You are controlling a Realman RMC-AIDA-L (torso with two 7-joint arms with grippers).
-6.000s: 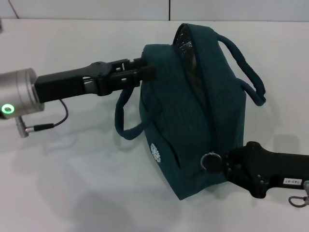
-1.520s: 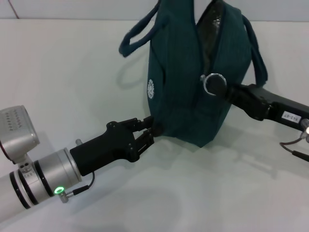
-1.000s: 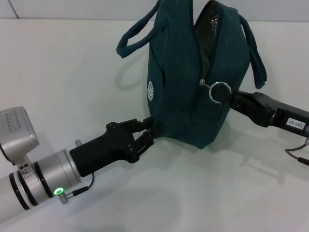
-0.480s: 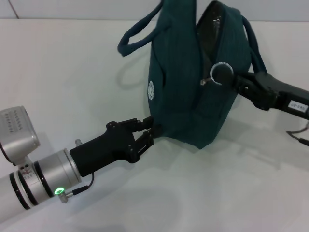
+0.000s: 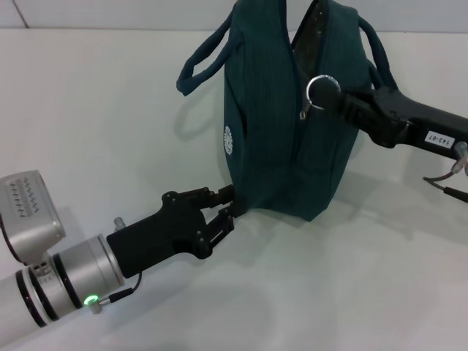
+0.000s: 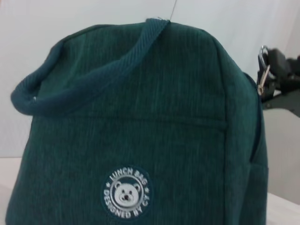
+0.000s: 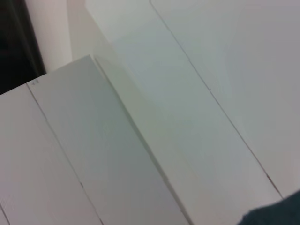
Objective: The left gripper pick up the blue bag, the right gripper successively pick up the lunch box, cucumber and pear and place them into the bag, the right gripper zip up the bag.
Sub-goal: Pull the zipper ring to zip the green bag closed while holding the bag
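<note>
The blue bag (image 5: 281,139) stands upright on the white table, its round white logo (image 5: 230,140) facing my left side. Its top is still parted, with dark lining showing (image 5: 316,33). My left gripper (image 5: 228,206) reaches in low from the front left and is shut on the bag's bottom corner. My right gripper (image 5: 339,99) comes in from the right and is shut on the ring zipper pull (image 5: 322,88), high on the bag's side seam. The left wrist view shows the bag (image 6: 164,140), its handle (image 6: 89,75) and the ring (image 6: 263,75). The lunch box, cucumber and pear are hidden.
The white table (image 5: 110,110) stretches bare to the left and in front of the bag. A white panelled wall (image 7: 150,117) fills the right wrist view, with a sliver of bag fabric (image 7: 281,215) at one corner.
My right gripper has drawn the zipper ring upward along the seam, narrowing the bag's opening. The bag now stands more upright. My left gripper has moved down to the bottom corner.
</note>
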